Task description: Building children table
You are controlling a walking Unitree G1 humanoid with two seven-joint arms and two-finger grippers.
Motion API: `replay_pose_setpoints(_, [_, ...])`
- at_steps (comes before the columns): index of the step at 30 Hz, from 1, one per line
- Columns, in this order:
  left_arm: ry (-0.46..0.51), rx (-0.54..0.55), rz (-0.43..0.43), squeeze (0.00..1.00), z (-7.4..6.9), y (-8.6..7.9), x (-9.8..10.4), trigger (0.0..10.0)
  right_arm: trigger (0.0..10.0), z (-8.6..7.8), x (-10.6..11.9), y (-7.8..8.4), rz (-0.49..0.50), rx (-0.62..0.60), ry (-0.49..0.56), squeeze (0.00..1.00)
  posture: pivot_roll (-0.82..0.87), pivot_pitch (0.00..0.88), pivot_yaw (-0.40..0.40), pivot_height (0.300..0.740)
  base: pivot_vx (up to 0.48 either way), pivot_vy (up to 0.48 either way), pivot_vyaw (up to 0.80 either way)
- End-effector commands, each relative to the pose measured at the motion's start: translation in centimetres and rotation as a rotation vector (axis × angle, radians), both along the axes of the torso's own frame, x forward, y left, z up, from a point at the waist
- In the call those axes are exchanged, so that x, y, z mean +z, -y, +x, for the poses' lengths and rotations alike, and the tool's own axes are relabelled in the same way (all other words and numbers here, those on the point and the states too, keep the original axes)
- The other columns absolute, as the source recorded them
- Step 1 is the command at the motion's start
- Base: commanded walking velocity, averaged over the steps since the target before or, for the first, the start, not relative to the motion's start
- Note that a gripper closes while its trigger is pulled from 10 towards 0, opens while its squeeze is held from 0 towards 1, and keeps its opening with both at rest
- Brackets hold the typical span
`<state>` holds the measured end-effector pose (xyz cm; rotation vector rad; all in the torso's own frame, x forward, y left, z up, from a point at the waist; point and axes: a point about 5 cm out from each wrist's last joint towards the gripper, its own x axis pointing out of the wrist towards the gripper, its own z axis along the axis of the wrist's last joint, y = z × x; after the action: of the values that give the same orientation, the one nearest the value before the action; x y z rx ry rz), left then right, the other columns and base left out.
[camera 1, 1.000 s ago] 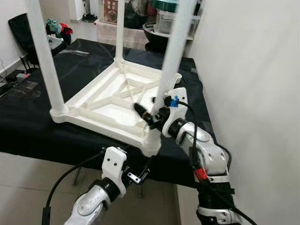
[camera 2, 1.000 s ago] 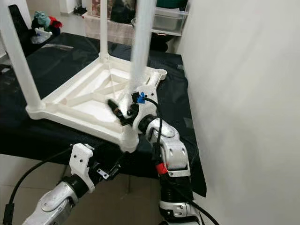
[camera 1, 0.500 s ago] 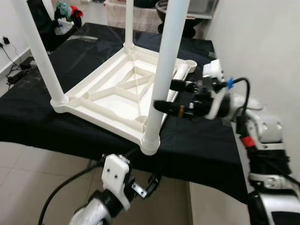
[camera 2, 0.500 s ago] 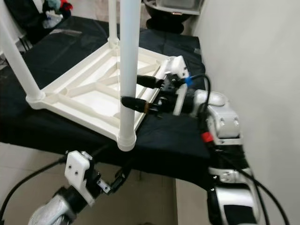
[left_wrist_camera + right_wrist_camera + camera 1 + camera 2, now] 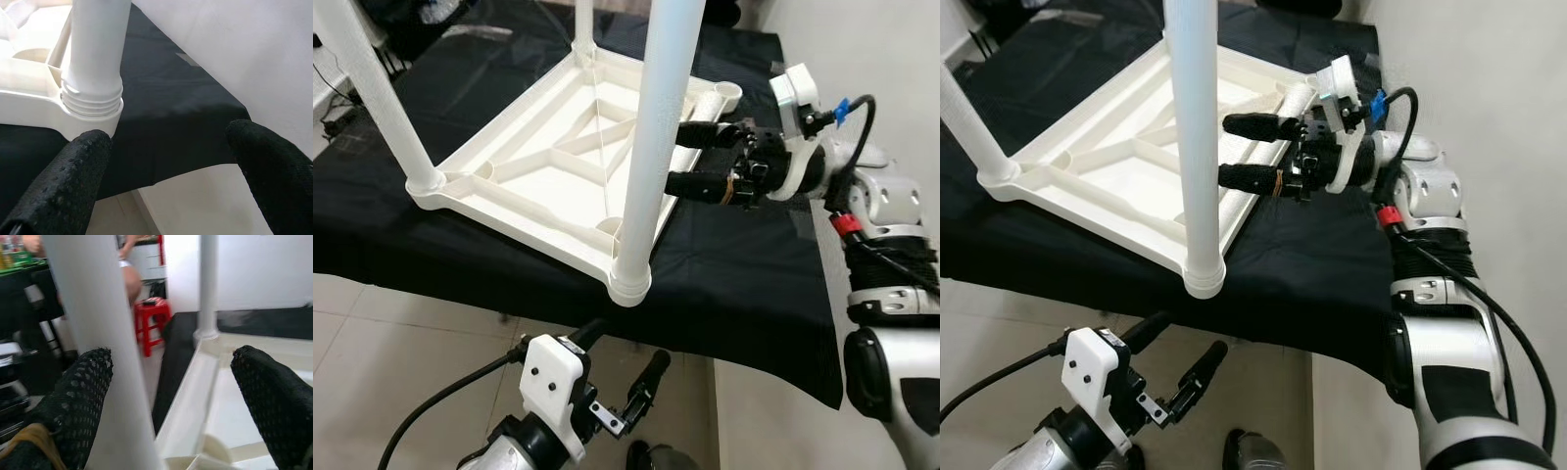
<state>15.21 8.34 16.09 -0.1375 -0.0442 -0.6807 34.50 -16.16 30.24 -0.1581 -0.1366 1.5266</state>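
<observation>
- On the black-draped worktop (image 5: pixel 744 284) the children's table (image 5: pixel 558 171) lies upside down — three legs stand screwed in.
- Beside the nearest leg (image 5: pixel 651 147) my right gripper (image 5: pixel 677 160) has jaws spread, empty.
- Below the table's near corner my left gripper (image 5: pixel 622 377) is spread too.
- Remaining, I judge — a fourth leg (image 5: pixel 700 103), lying loose at the far corner.

I can read no text, label, brand, number or sign anywhere before me, on the white table (image 5: pixel 558 176) or elsewhere.

- Right arm (image 5: pixel 881 196): silver shells, a red band, a blue clip, black cable.
- Both wrists carry white camera blocks (image 5: pixel 551 377).
- Fingers (image 5: pixel 700 183): long, black, textured.
</observation>
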Motion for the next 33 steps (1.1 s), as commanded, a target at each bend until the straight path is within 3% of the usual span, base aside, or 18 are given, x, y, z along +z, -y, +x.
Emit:
replay_pose_setpoints(1, [-0.008, -0.007, 0.014, 0.0, -0.4, 0.1, 0.1, 10.0, 10.0, -0.5, -0.5, -0.3, -0.025, 0.058, -0.009, 0.0, 0.07, 0.272, -0.11, 0.74, 0.0, 0.0, 0.0])
replay_pose_setpoints(6, [-0.004, -0.004, 0.01, 0.0, -0.3, 0.1, 0.3, 10.0, 10.0, -1.2, -2.7, -0.2, -0.095, 0.042, -0.023, 0.0, 0.05, 0.269, -0.117, 0.74, 0.0, 0.0, 0.0])
replay_pose_setpoints(12, [-0.003, -0.007, 0.006, 0.0, 0.0, 0.1, 0.5, 10.0, 10.0, -2.0, -4.6, -0.7, -0.081, -0.02, -0.028, 0.0, 0.04, 0.263, -0.109, 0.74, 0.0, 0.0, 0.0])
replay_pose_setpoints(19, [-0.004, -0.013, 0.011, 0.0, 0.4, 0.1, 0.6, 10.0, 10.0, -2.6, -5.1, -2.7, 0.045, -0.033, -0.046, 0.0, 0.03, 0.251, -0.098, 0.74, 0.0, 0.0, 0.0])
replay_pose_setpoints(20, [-0.005, -0.012, 0.014, 0.0, 0.5, 0.1, 0.6, 10.0, 10.0, -2.6, -5.0, -3.6, 0.09, -0.036, -0.05, 0.0, 0.03, 0.247, -0.098, 0.74, 0.0, 0.0, 0.0])
replay_pose_setpoints(29, [-0.003, -0.008, 0.022, 0.0, 0.6, 0.0, 0.6, 10.0, 10.0, -3.5, -5.3, -5.9, 0.166, -0.038, -0.072, 0.0, 0.04, 0.244, -0.092, 0.74, 0.0, 0.0, 0.0])
replay_pose_setpoints(30, [-0.004, -0.008, 0.022, 0.0, 0.6, 0.0, 0.6, 10.0, 9.2, -3.6, -5.4, -6.0, 0.17, -0.04, -0.075, 0.0, 0.04, 0.244, -0.091, 0.74, 0.0, 0.0, 0.0])
replay_pose_setpoints(31, [-0.004, -0.008, 0.023, 0.0, 0.6, 0.0, 0.7, 10.0, 9.2, -3.7, -5.4, -6.1, 0.173, -0.043, -0.077, 0.0, 0.04, 0.244, -0.091, 0.74, 0.0, 0.0, 0.0])
replay_pose_setpoints(32, [-0.005, -0.008, 0.024, 0.0, 0.6, -0.1, 0.6, 10.0, 1.1, -3.6, -5.4, -6.0, 0.172, -0.047, -0.077, 0.0, 0.04, 0.243, -0.088, 0.74, 0.0, 0.0, 0.0])
replay_pose_setpoints(33, [-0.005, -0.008, 0.024, 0.0, 0.6, -0.1, 0.6, 10.0, 1.1, -3.6, -5.4, -6.0, 0.172, -0.047, -0.077, 0.0, 0.04, 0.243, -0.088, 0.74, 0.0, 0.0, 0.0])
